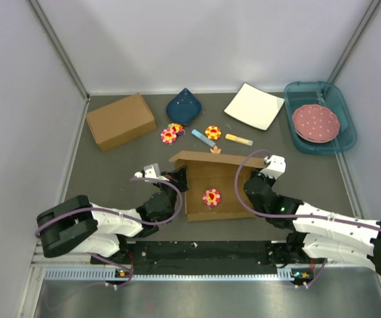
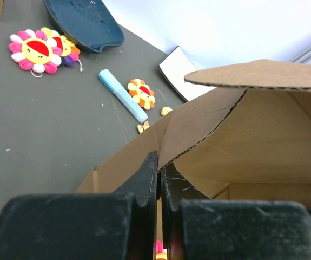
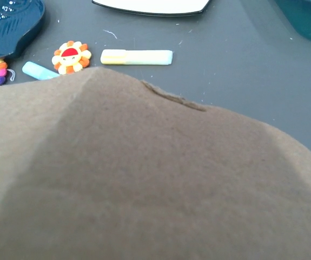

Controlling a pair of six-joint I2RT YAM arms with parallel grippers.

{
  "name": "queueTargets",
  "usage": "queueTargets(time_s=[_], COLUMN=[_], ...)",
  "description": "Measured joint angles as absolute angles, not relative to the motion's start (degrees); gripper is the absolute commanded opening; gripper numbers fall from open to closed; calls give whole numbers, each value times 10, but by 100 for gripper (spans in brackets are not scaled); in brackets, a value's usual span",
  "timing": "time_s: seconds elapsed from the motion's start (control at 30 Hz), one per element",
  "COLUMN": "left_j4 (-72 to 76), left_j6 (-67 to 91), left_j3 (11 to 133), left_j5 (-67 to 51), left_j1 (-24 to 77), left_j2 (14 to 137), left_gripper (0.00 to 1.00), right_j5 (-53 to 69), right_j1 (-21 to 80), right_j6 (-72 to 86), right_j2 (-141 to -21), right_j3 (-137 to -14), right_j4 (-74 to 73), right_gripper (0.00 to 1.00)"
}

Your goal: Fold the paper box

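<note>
The paper box [image 1: 224, 173] sits at the table's centre, partly folded, with its back wall raised and a red-and-yellow flower toy [image 1: 211, 197] inside. My left gripper [image 1: 177, 180] is at the box's left wall. In the left wrist view it [image 2: 160, 163] is shut on the thin cardboard edge of that wall [image 2: 236, 135]. My right gripper [image 1: 257, 181] is at the box's right wall. In the right wrist view brown cardboard [image 3: 144, 179] fills most of the frame and hides the fingers, so its state does not show.
A blocky brown box [image 1: 120, 121] stands back left. A dark blue dish [image 1: 183, 106], a white square plate [image 1: 254, 105] and a teal tray [image 1: 323, 142] holding a pink plate [image 1: 315, 122] line the back. Flower toys [image 1: 170, 134], a blue marker [image 1: 203, 138] and a yellow marker [image 1: 238, 139] lie behind the paper box.
</note>
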State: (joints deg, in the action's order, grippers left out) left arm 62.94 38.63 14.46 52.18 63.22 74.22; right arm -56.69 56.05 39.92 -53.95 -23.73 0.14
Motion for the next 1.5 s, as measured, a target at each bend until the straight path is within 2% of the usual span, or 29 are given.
queueTargets(time_s=[0.67,0.7,0.73,0.8,0.83,0.93,1.23,1.5], left_j4=[702,711,723,745,754,768,770,776], left_j6=[378,377,375,366,359,338,283,272], left_j3=[113,109,105,100,98,97,96,105], left_j5=[548,550,553,561,566,578,599,638], left_j1=[681,685,690,699,704,719,750,774], left_j2=[795,801,807,819,824,834,840,863], left_gripper=[0,0,0,0,0,0,0,0], right_j5=[-601,-601,-601,-597,-583,-552,-517,-505], right_j1=[585,586,587,587,588,592,594,595], right_j6=[441,442,444,451,454,465,424,404], right_j2=[-522,-521,-520,-513,-506,-491,-363,-277], right_j3=[-204,-204,-204,-204,-203,-203,-228,-313], right_j4=[-14,-14,-17,-27,-42,-83,-204,-315], right_gripper=[0,4,15,28,40,51,69,75])
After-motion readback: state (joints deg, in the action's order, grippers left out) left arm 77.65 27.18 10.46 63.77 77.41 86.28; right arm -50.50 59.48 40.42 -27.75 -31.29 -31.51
